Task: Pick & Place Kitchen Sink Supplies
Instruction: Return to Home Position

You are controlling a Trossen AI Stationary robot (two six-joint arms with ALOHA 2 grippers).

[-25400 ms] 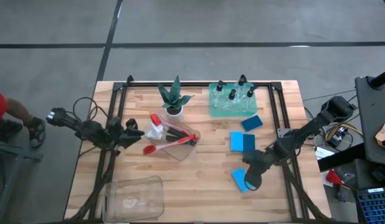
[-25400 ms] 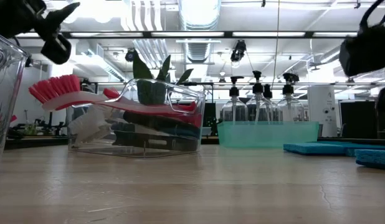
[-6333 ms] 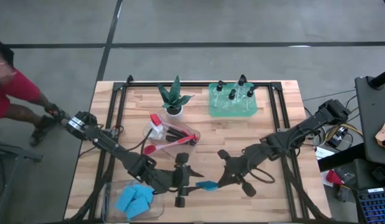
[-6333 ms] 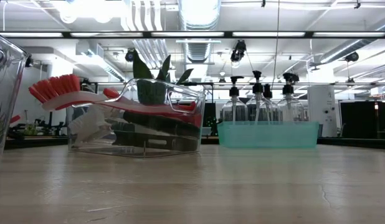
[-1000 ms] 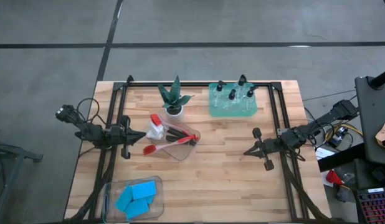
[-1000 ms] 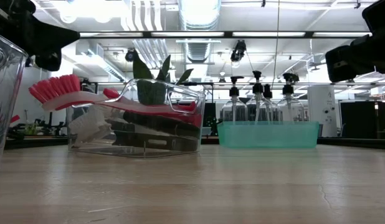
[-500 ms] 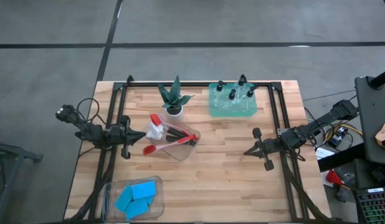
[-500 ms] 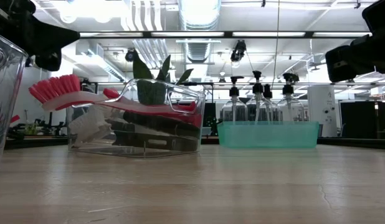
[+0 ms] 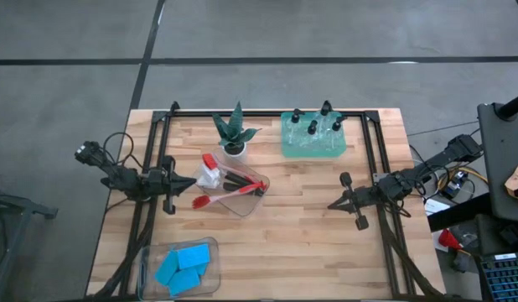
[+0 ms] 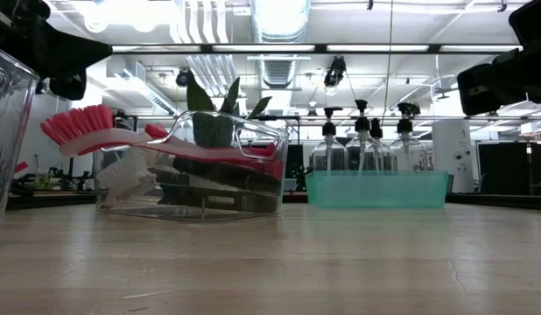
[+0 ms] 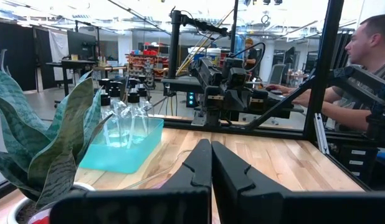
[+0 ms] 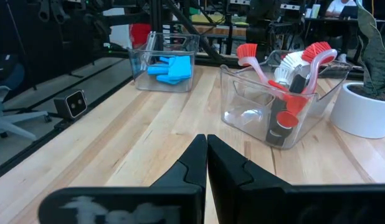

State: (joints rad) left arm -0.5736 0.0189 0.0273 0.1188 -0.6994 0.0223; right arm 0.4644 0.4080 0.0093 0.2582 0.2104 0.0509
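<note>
Well, starting at the tips: on the left gripper (image 9: pixel 190 183) I see the two dark fingers (image 11: pixel 197 171) pressed flat together with nothing between them. The right gripper (image 9: pixel 333 204) is clenched and empty in the same way. Each hangs above the pale wooden table (image 9: pixel 309 252) near its own side edge, pointing inward toward the other, and touches nothing. I read that as a parked pose, with the arms drawn aside so the middle of the table is free.

Moving outward from the left gripper, the nearest thing is a clear plastic bin (image 9: pixel 252 201) just beside it. Slim red- and black-handled brushes (image 9: pixel 225 195) lie slanted inside, their heads poking over the rim because they are longer than the bin.

At the near left corner stands a second clear plastic bin (image 9: pixel 145 260). It holds the flat blue rectangular sponges (image 9: pixel 182 268) in a loose overlapping heap, which looks dropped in rather than stacked.

Along the far edge, the small clear bottles with black tops (image 9: pixel 313 127) stand upright together in a translucent green tray (image 9: pixel 301 149). A green spiky plant in a white pot (image 9: pixel 235 132) sits between that tray and the brush bin and is no part of the job.

I see no supplies loose on the bare wood, so I judge the sorting finished.
</note>
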